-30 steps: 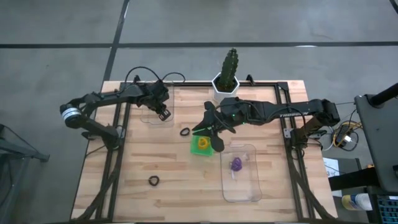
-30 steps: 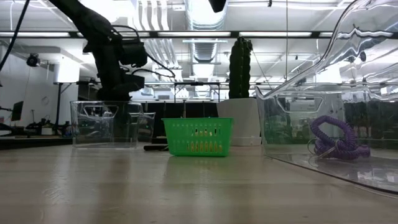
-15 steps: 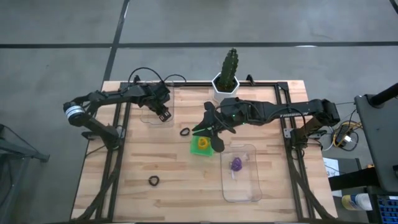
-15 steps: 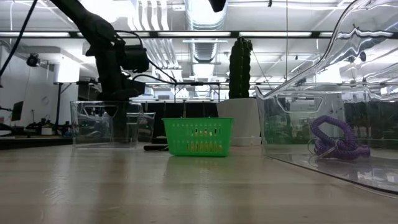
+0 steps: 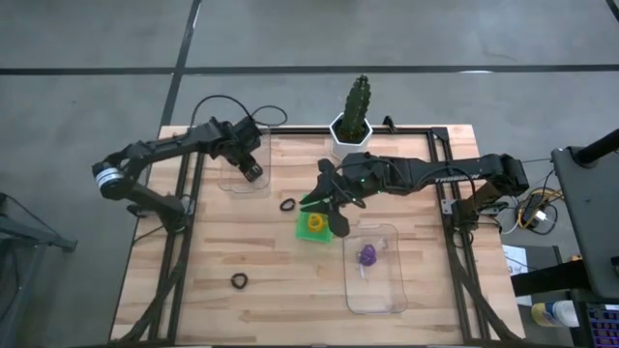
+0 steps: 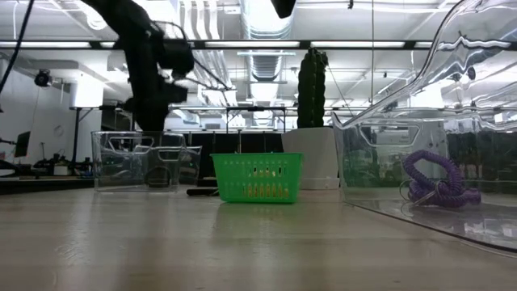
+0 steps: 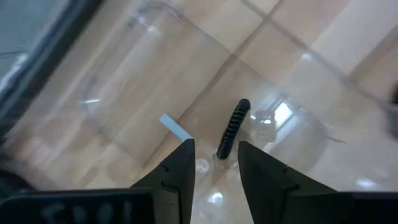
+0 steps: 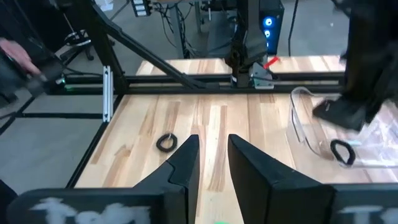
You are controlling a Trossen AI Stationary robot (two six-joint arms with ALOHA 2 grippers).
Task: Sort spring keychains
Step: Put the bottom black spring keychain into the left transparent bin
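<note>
Dropped from the risen left hand [image 7: 214,163], a black coiled keychain [image 7: 233,129] lies in the clear tray [image 5: 242,179].

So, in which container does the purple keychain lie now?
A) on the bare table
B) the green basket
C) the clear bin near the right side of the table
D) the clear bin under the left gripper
C: the purple keychain lies in the clear bin on the right side of the table, as the high view shows; the green basket holds a yellowish one.
</note>
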